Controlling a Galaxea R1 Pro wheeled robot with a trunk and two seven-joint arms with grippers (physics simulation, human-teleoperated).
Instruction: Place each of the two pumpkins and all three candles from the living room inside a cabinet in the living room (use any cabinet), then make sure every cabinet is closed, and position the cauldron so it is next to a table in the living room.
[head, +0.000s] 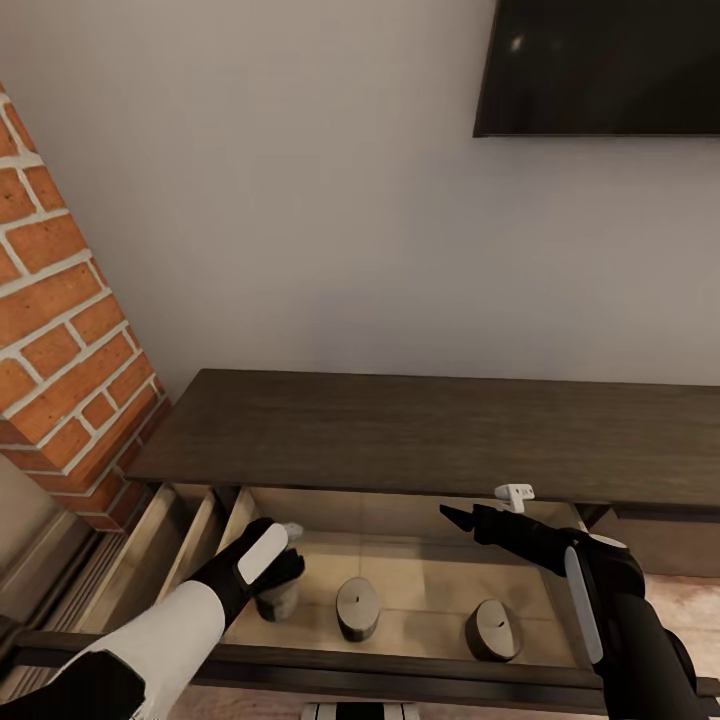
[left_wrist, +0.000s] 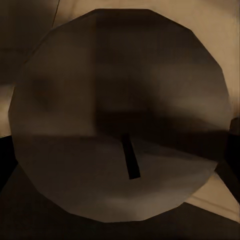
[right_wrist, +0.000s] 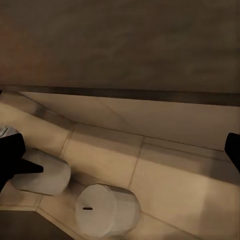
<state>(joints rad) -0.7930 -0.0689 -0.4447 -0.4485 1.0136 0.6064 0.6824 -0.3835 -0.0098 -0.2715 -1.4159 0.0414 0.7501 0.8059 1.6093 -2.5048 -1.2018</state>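
We see a matt dark wood cabinet (head: 420, 435), smooth beige drawer lining, dull waxy-grey candles (head: 357, 608) and rough red brick (head: 60, 330).

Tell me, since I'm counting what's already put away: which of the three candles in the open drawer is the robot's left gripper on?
The leftmost candle: the left gripper sits over it, while the middle candle and the right candle stand free on the drawer floor.

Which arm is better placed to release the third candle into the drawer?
The left. Its end effector is down in the open drawer around a candle. The right end effector hovers higher, near the cabinet edge, apparently empty.
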